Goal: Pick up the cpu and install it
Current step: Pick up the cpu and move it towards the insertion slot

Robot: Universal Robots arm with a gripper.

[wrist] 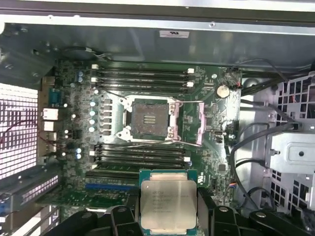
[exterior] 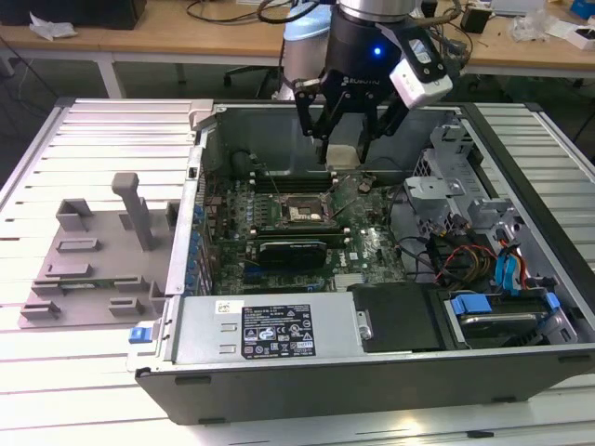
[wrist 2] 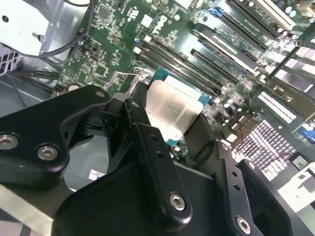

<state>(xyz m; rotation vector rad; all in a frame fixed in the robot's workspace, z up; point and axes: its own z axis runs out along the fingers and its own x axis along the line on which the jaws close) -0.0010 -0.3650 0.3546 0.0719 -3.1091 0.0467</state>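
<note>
We saw the gripper point(exterior: 345, 158) hanging over the far side of the open computer case point(exterior: 390, 381), its fingers closed on the cpu point(exterior: 344, 149), a small pale piece above the motherboard point(exterior: 372, 246). The silvery socket frame point(exterior: 299, 212) lay near it. On the exterior view's left, the grey fixture tray point(exterior: 93, 269) sat on the slatted table point(exterior: 56, 372).
</note>
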